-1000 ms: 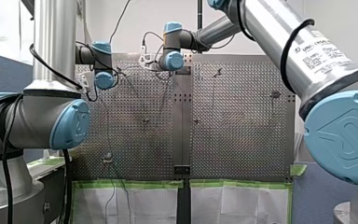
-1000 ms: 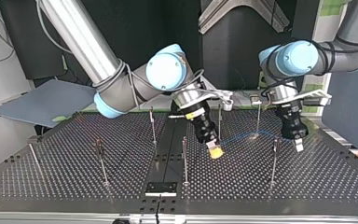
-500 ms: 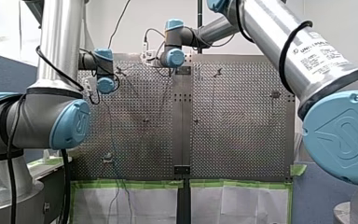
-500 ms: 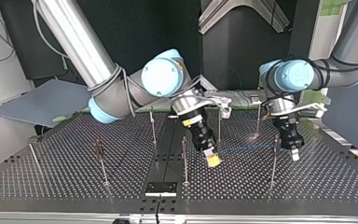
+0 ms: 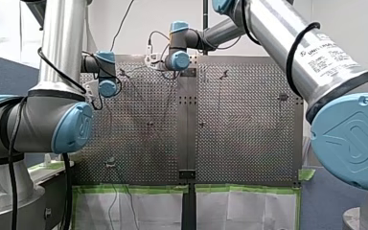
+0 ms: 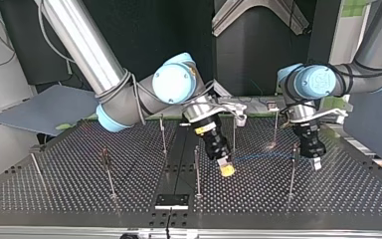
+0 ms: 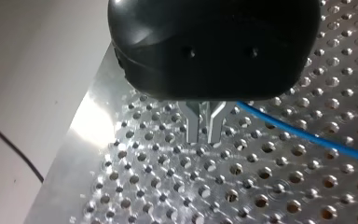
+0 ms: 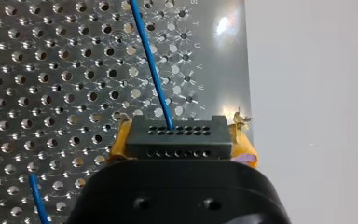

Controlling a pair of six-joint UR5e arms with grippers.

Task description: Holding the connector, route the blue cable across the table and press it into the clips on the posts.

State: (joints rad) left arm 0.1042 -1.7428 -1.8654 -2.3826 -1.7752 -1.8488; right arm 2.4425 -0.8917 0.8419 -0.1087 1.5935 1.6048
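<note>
In the right wrist view my right gripper [image 8: 179, 145] is shut with its yellow pads [image 8: 120, 145] on a black connector [image 8: 176, 135] that has rows of small holes. The blue cable [image 8: 151, 70] leaves the connector's front and runs ahead over the perforated plate. The top view shows this gripper [image 6: 225, 168] low near the middle, beside a post [image 6: 197, 169]. From it the cable [image 6: 258, 157] stretches toward my left gripper [image 6: 317, 163]. In the left wrist view the metal fingers [image 7: 193, 123] of that gripper [image 7: 203, 137] stand slightly apart with nothing between them. The cable [image 7: 307, 135] lies just beside them.
Several thin posts rise from the perforated table [image 6: 54, 189], among them post [image 6: 292, 172] next to my left gripper, post [image 6: 276, 127], post [image 6: 234, 133] and post [image 6: 108, 172]. A black plate [image 6: 171, 200] sits at the near edge. The table's edge [image 7: 74, 154] lies close beside my left gripper.
My left gripper has come lower, and both grippers have come nearer the top view's front edge. My left gripper's fingers have parted a little. The cable now runs straighter between the two grippers.
</note>
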